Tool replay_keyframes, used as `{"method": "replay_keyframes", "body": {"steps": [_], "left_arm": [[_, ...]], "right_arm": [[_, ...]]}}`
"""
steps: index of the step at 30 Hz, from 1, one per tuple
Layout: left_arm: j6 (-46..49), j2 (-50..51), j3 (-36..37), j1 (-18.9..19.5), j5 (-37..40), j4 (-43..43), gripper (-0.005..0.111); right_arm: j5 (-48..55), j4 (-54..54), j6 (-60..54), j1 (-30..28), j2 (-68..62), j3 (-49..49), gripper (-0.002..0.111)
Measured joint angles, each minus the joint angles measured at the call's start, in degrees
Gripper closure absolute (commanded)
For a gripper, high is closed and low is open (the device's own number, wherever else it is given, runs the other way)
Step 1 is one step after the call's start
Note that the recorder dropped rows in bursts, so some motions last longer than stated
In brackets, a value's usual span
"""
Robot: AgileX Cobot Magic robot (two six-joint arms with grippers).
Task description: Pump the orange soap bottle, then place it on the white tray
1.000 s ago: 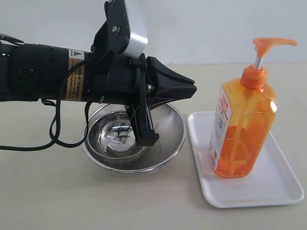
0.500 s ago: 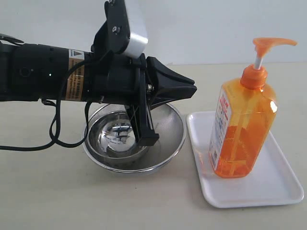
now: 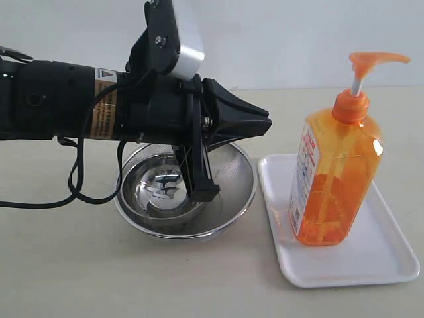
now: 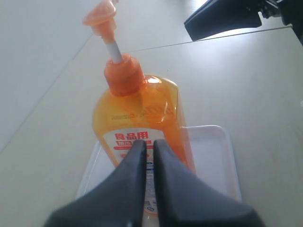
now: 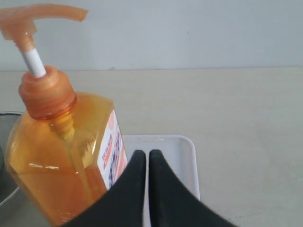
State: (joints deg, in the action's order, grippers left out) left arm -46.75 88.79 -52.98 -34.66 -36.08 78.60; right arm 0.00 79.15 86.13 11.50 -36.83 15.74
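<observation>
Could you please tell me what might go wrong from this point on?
1. The orange soap bottle stands tall and upright on the white tray. The left gripper, jaws shut and about level with its shoulder, could tip it if it swings sideways.
2. A black part under that arm hangs low over the steel bowl and might catch its rim when the arm moves.

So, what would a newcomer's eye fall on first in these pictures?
First, the orange soap bottle, which stands upright on the white tray at the right of the exterior view. Next, the big black arm that reaches in from the left; its left gripper is shut and empty, with the steel bowl below it.
</observation>
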Motion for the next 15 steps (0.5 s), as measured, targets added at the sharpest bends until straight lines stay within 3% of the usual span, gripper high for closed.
{"method": "replay_keyframes", "body": {"steps": [5, 15], "left_arm": [[0.0, 0.0, 0.0, 0.0, 0.0, 0.0, 0.102], [0.0, 0.0, 0.0, 0.0, 0.0, 0.0, 0.102]], "right_arm": [[5.87, -0.22, 0.16, -0.15, 2.99, -0.13, 0.109], [8.26, -0.35, -0.06, -0.65, 24.81, -8.31, 0.109]]}}
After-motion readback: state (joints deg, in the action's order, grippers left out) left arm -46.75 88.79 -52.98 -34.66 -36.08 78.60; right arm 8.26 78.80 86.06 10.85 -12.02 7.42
